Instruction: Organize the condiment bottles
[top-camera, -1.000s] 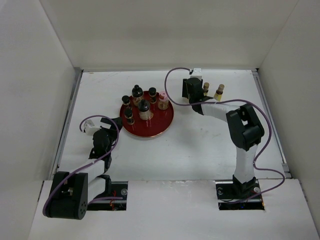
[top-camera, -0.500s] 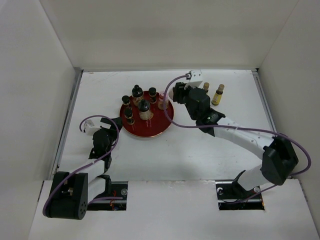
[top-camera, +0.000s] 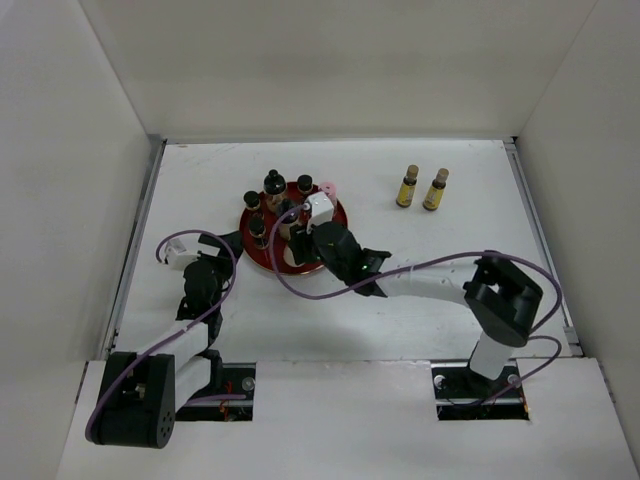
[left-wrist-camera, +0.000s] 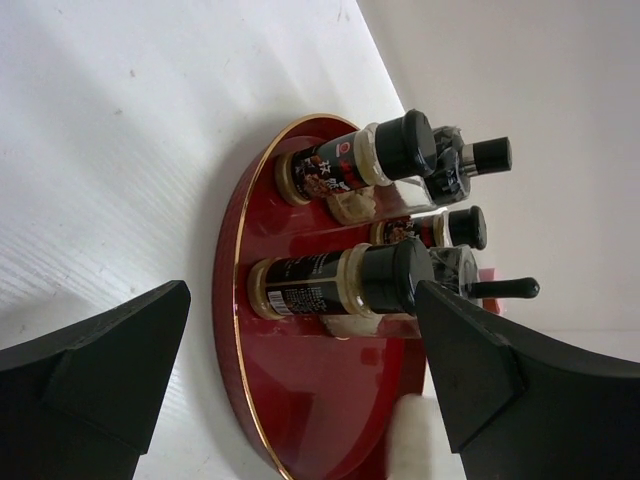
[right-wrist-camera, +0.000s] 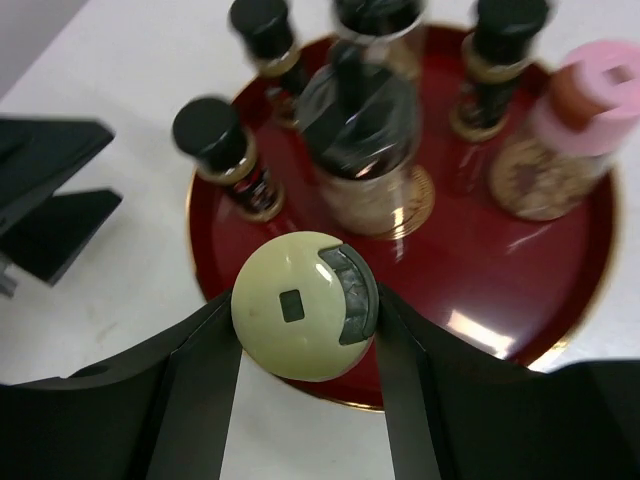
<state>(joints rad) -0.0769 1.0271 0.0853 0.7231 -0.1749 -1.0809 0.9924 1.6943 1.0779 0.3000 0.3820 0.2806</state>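
Note:
My right gripper is shut on the cream-capped bottle and holds it over the near rim of the round red tray. On the tray stand a pink-capped jar, a dark centre jar and several black-capped bottles. In the top view the right gripper covers the tray's front. Two amber bottles stand at the back right. My left gripper is open and empty, facing the tray from its left, with two black-capped bottles ahead.
White walls enclose the table on three sides. The right arm stretches across the table's middle to the tray, trailing a purple cable. The left gripper sits just left of the tray.
My right gripper has swung from beside the amber bottles at the back right to over the tray's near edge. The left arm has hardly moved.

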